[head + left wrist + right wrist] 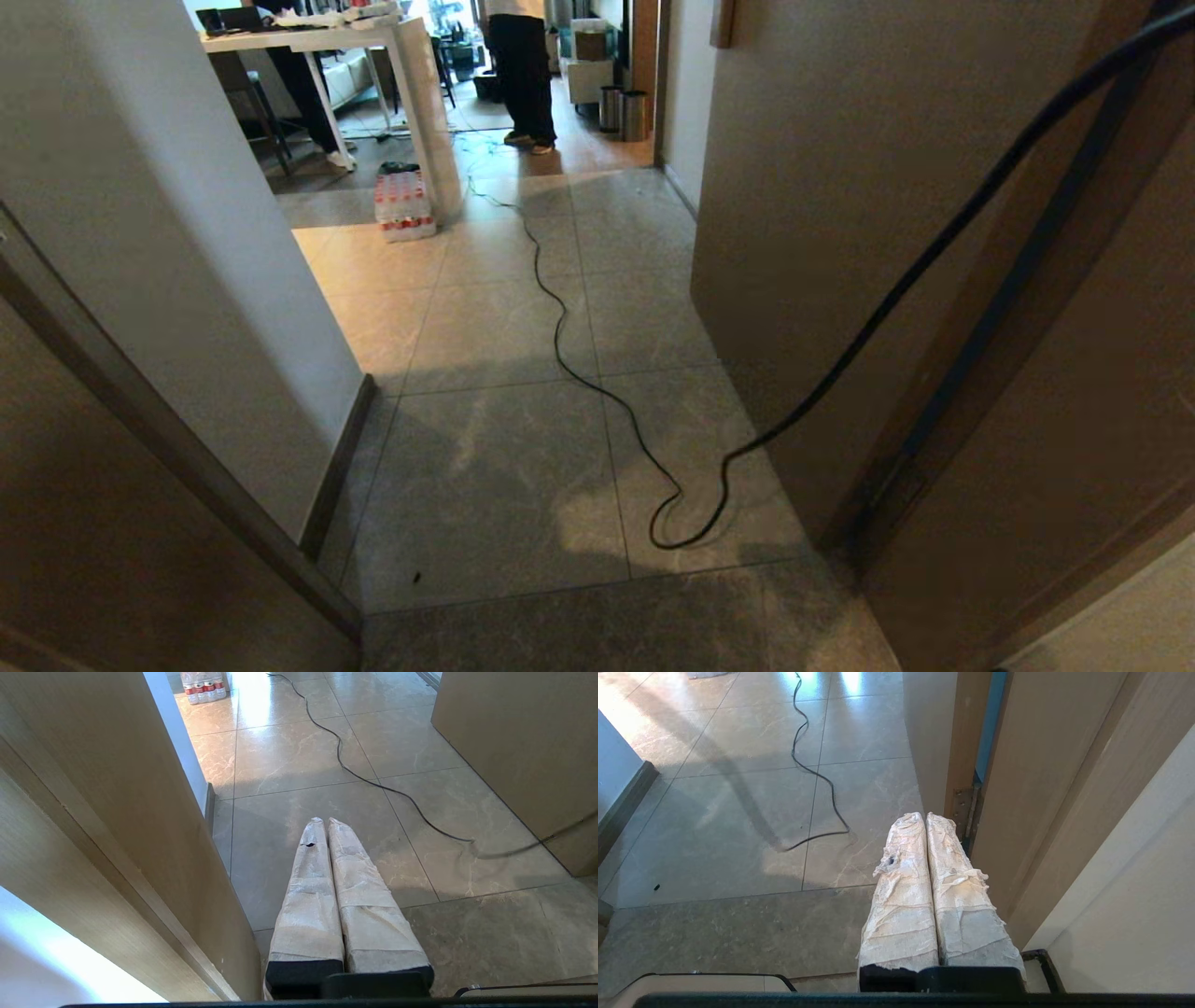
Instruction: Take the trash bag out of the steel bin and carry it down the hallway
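Down the narrow grey-tiled hallway (pixel 523 448), far off and slightly right beside a wall corner, two small cylindrical steel bins (pixel 624 113), well beyond the tape-wrapped left gripper (pixel 325 822) and right gripper (pixel 924 816), both pressed together and empty, neither clearly nearer, trash bag unseen.

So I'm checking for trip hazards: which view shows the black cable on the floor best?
The head view: the black cable snakes along the hallway floor there. Both wrist views catch only shorter stretches.

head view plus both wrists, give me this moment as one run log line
phase: start, in hallway | left gripper: shut, empty | right gripper: shut, empty | steel bin: far end | trash bag: not visible | cable: across floor
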You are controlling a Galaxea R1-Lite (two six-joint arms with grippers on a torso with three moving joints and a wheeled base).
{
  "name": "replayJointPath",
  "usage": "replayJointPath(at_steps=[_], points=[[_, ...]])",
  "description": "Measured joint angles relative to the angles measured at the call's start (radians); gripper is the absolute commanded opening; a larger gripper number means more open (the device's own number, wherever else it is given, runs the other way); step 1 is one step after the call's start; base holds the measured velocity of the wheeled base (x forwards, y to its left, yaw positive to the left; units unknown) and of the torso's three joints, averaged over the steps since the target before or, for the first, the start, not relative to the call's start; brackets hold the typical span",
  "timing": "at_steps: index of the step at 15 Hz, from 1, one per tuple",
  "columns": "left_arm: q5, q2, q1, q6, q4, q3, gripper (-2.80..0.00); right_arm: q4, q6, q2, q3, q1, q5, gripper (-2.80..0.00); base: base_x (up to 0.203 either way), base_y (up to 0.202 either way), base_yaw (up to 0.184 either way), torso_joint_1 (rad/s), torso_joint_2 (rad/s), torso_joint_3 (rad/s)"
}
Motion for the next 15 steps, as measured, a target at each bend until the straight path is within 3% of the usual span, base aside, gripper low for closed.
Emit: replayJointPath(at_steps=[15], points=[[0.0, 0.0, 0.0, 0.0, 0.0, 0.0, -2.8, 0.0, 0.0, 0.0, 0.0, 0.0, 0.0, -2.8, 0.0, 0.0, 0.0, 0.0, 0.0, 0.0]])
